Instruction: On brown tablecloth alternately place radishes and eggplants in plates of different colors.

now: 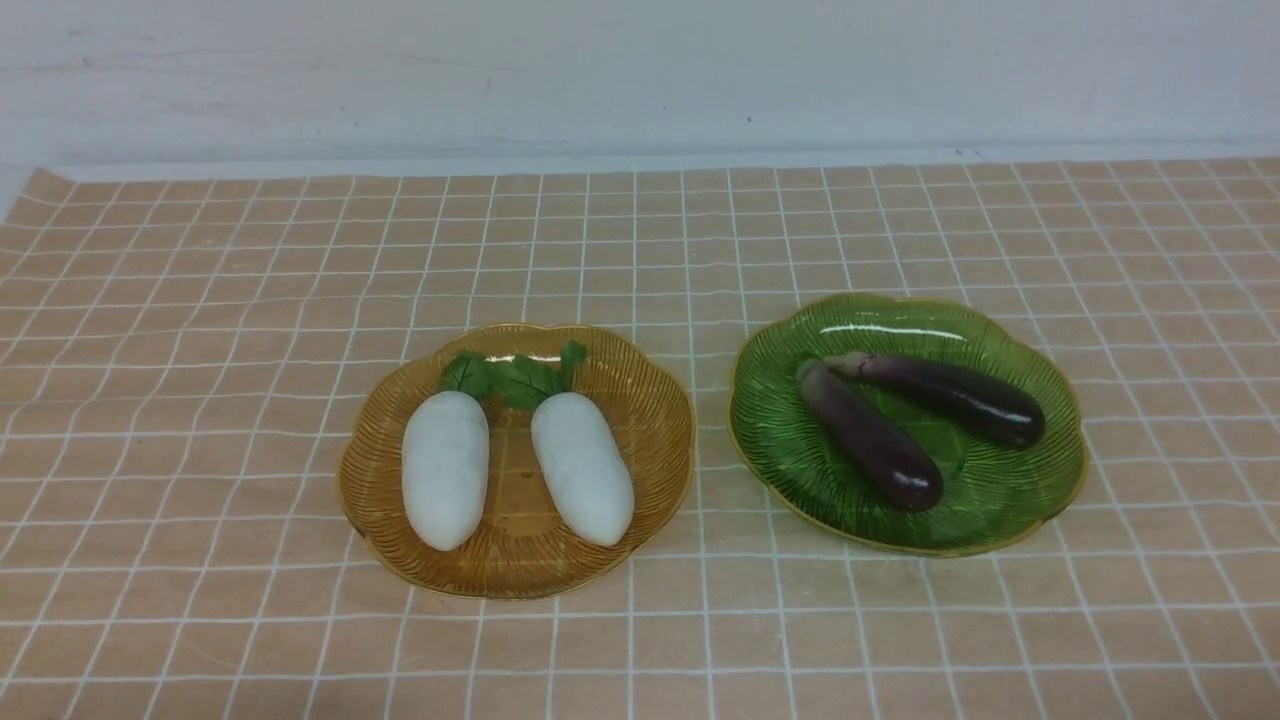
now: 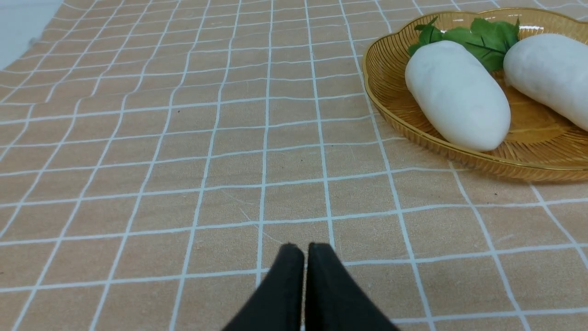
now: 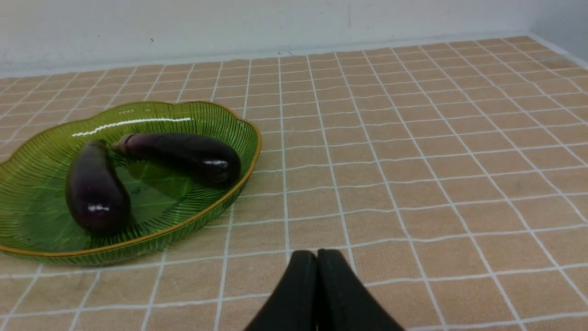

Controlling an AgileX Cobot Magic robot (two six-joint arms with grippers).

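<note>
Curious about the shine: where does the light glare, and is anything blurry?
Front view: a white glare streak on the green plate, picture slightly soft. Right wrist view: the same streak, highlights on the eggplants. Left wrist view: sharp radishes, soft shadow under the amber plate.

Free room: brown tablecloth (image 1: 200, 300) lies bare across the upper half of the front frame, from left edge to right edge, up to the white wall (image 1: 640, 70) that closes off the top. Bare strip also along the bottom edge and down both sides.

Obstacles: amber plate (image 1: 660, 440) at centre-left, filled by two radishes (image 1: 445, 468) lying side by side, a slim gap between them. Green plate (image 1: 1050, 480) at centre-right, two eggplants (image 1: 870, 435) in a V, stem ends close together. Narrow open lane of cloth between the two plate rims.

Left hand (image 2: 305, 250) and right hand (image 3: 317, 257), both closed, sit over bare cloth, apart from the plates.
</note>
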